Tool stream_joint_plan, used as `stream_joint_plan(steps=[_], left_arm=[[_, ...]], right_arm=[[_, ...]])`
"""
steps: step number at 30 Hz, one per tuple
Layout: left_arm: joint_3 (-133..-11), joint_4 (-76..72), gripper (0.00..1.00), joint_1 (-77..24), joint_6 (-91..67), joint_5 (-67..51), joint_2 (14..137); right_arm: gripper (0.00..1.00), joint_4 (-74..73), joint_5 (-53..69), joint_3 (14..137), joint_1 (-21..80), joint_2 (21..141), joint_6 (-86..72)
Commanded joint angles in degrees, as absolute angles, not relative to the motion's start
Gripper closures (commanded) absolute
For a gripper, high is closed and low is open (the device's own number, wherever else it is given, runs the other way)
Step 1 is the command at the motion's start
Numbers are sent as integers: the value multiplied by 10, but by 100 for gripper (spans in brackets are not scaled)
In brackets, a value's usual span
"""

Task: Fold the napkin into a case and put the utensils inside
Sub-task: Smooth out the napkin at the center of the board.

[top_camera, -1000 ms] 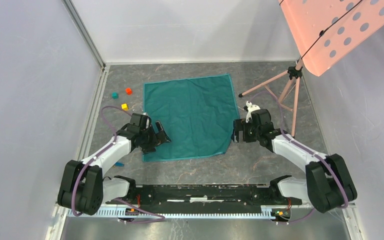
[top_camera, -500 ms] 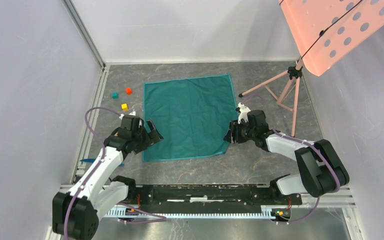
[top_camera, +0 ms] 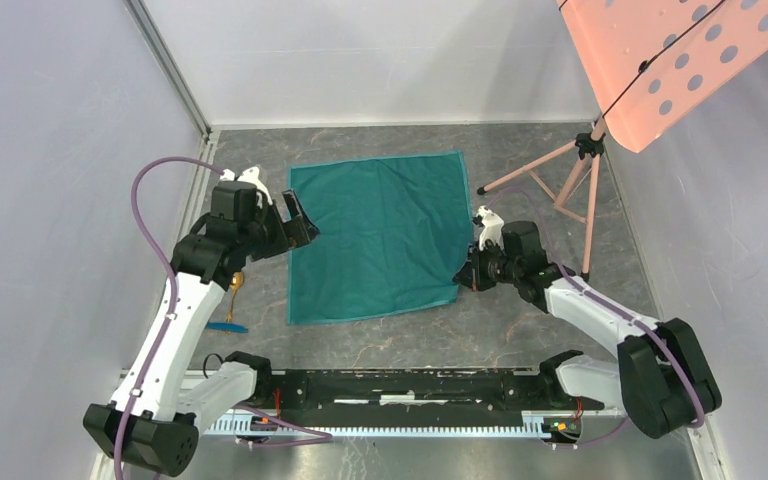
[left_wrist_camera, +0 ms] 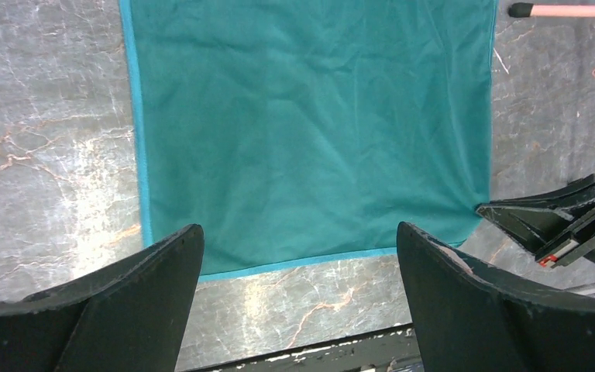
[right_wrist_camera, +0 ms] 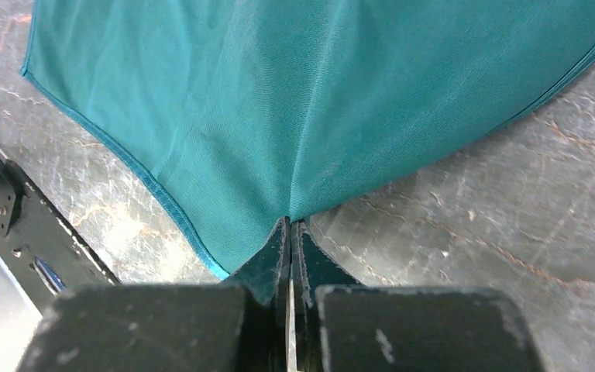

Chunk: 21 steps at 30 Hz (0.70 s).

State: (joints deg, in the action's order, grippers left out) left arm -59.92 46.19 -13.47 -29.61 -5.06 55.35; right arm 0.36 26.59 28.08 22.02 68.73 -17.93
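The teal napkin [top_camera: 375, 235] lies spread as one flat sheet on the grey marble table; no case is in view. My right gripper [top_camera: 463, 272] is shut on the napkin's right edge close to its near right corner, and the cloth [right_wrist_camera: 318, 101] puckers into the closed tips [right_wrist_camera: 290, 221]. My left gripper [top_camera: 297, 222] hovers open over the napkin's left edge, with nothing between its fingers [left_wrist_camera: 298, 229]. The utensils lie left of the napkin: a gold spoon [top_camera: 235, 285] and a blue utensil [top_camera: 228, 326], both partly behind the left arm.
A pink tripod stand [top_camera: 560, 180] stands at the back right under a pink perforated panel [top_camera: 660, 60]. White walls close in the left, far and right sides. The black base rail [top_camera: 410, 385] runs along the near edge.
My right gripper has closed on the napkin's right edge. The left arm has lifted and swung from the napkin's near left corner toward the far left, staying open.
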Motion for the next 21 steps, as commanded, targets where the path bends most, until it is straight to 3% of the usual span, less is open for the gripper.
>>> stream_joint_plan(steps=[1,7,13,17,19,21], left_arm=[[-640,527,0,-132,-227,-60,559],[-575,462,0,-132,-268,-144,560],[-447,315,0,-132,-358,-229,573],[-397,278,0,-138,-399,-221,571],[-376,271,0,-140,-409,-206,565],[-356,251,0,-140,-414,-219,568]], right_arm=[[100,-110,205,327,220,656,-148],[100,-245,116,385,221,676,-104],[100,-240,129,395,219,665,-115],[99,-215,172,391,233,651,-127],[80,-190,239,392,261,661,-133],[68,-157,318,395,279,694,-148]])
